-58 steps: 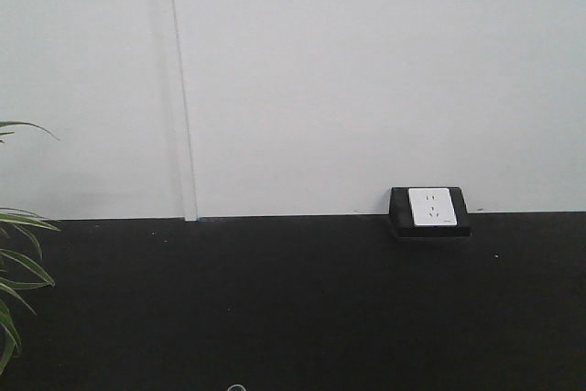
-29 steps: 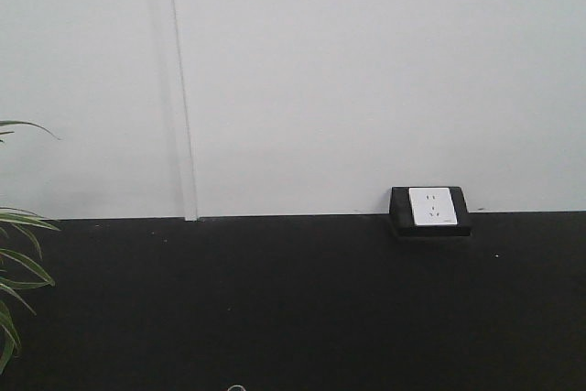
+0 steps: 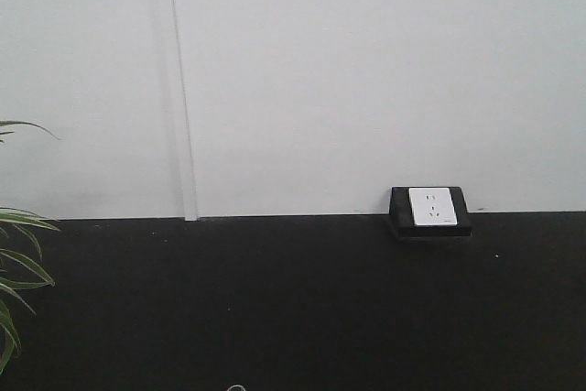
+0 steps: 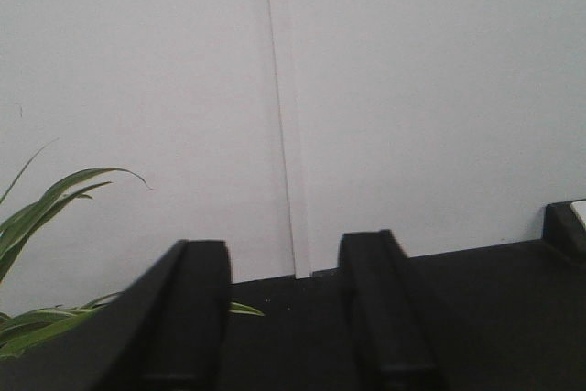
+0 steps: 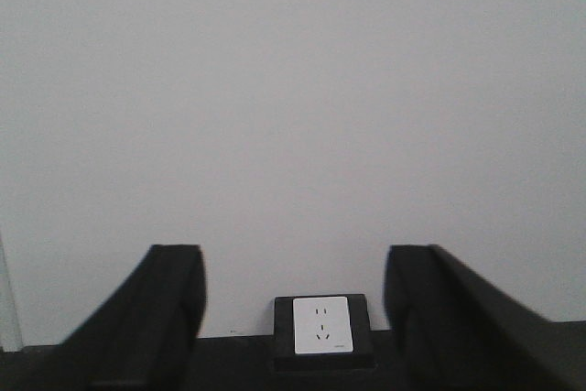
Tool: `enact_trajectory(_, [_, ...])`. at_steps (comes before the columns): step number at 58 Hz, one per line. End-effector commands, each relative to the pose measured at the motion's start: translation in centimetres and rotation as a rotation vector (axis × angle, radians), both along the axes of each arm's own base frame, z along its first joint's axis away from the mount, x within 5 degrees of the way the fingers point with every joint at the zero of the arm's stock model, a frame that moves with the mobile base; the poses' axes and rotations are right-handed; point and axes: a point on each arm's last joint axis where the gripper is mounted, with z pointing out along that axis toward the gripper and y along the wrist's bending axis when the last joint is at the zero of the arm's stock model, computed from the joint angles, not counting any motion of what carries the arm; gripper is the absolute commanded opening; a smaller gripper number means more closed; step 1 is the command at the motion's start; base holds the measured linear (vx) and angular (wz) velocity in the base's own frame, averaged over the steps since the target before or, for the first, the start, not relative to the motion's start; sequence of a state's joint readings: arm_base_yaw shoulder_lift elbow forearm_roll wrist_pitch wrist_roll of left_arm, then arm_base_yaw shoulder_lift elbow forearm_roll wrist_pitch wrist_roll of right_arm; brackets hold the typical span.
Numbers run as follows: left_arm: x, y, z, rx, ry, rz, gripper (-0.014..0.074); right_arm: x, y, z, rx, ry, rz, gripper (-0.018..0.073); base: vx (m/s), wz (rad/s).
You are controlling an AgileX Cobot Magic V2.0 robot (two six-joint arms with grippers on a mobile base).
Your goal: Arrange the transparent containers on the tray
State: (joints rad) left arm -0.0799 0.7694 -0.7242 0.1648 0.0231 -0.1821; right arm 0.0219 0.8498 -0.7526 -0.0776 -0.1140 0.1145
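No transparent containers and no tray show in any view. My left gripper [image 4: 282, 255] is raised and faces the white wall. It is open, its black fingers [image 4: 194, 309] wide apart with nothing between them. My right gripper [image 5: 293, 261] is also raised and open, with only the wall and a socket box seen through the gap. Neither gripper appears in the front view. A tiny pale arc [image 3: 236, 388] sits at that view's bottom edge, too little of it to identify.
A black surface [image 3: 293, 309] runs back to a white wall [image 3: 366, 80]. A black box with a white power socket [image 3: 430, 210] stands at the wall, right of centre. Green plant leaves [image 3: 18, 263] reach in from the left. A thin vertical strip [image 3: 183, 135] runs down the wall.
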Motion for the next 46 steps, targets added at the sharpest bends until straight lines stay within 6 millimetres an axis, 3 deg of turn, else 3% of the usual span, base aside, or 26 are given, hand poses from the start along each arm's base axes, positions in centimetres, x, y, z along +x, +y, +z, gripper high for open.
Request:
enact_trajectory(1, [-0.1, -0.1, 1.9, -0.016, -0.106, -0.011, 0.0558, -0.3, 0.1, 2.0, -0.008, -0.124, 0.006, 0.0657, 0.0, 0.0])
enact_trajectory(6, [-0.4, -0.1, 2.2, -0.018, -0.135, -0.014, 0.0605, -0.4, 0.1, 2.3, -0.007, -0.149, 0.01, 0.0701, 0.0, 0.0])
enact_trajectory(15, [-0.7, -0.2, 2.9, -0.059, -0.201, -0.028, 0.0606, -0.3, 0.2, 2.4, 0.083, -0.166, 0.033, 0.0692, 0.0, 0.0])
enact_trajectory(22, [-0.6, -0.4, 2.2, -0.047, -0.179, -0.039, 0.0586, 0.3, 2.0, 1.6, 0.032, -0.108, 0.122, 0.0658, 0.0, 0.0])
enact_trajectory(32, [-0.7, -1.5, -2.3, 0.027, -0.101, -0.111, 0.0549, 0.9, 6.2, 0.1, -0.176, -0.042, 0.316, 0.0593, 0.0, 0.0])
enact_trajectory(46, [-1.9, -2.7, -9.9, 0.019, -0.021, -0.219, 0.0511, 1.0, 10.7, -1.6, -0.218, 0.01, 0.515, 0.0536, 0.0, 0.0])
